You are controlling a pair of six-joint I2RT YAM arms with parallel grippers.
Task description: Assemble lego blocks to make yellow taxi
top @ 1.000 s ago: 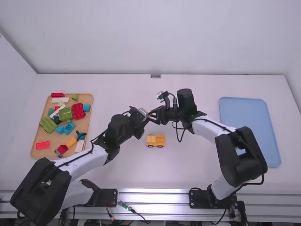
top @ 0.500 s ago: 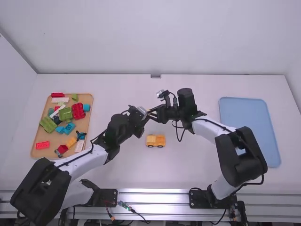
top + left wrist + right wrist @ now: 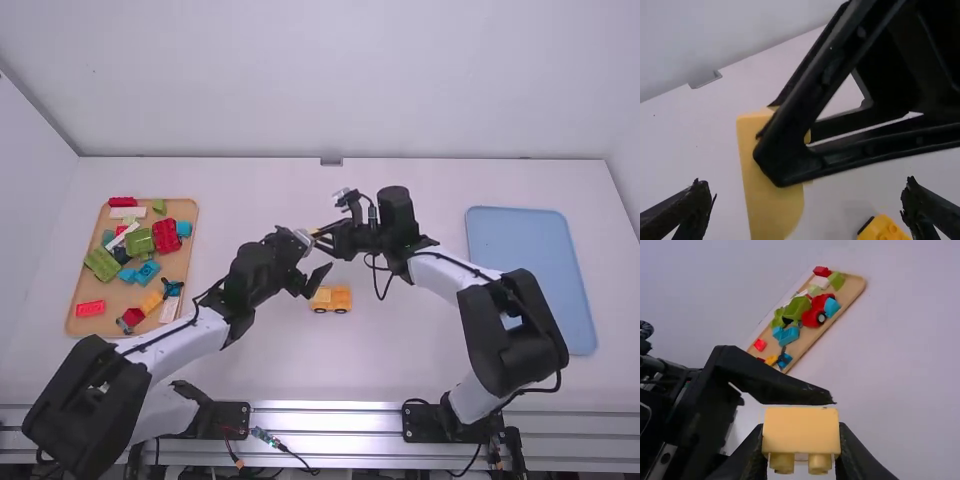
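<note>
In the high view my left gripper stands open just in front of my right gripper, which is shut on a yellow block above the table. The left wrist view has my left gripper with its fingers wide apart, the yellow block between and beyond them, gripped by the other arm. In the right wrist view my right gripper pinches the yellow block, its two round studs facing the bottom edge. The yellow car assembly rests on the table below; part of this assembly is in the left wrist view.
A wooden tray of mixed coloured bricks lies at the left, with red, green, blue and white pieces. At the right is a blue tray, partly behind the right arm.
My left gripper has opened and let go of the yellow block, one finger swinging down toward the car assembly. The right arm has hardly moved, keeping the block.
</note>
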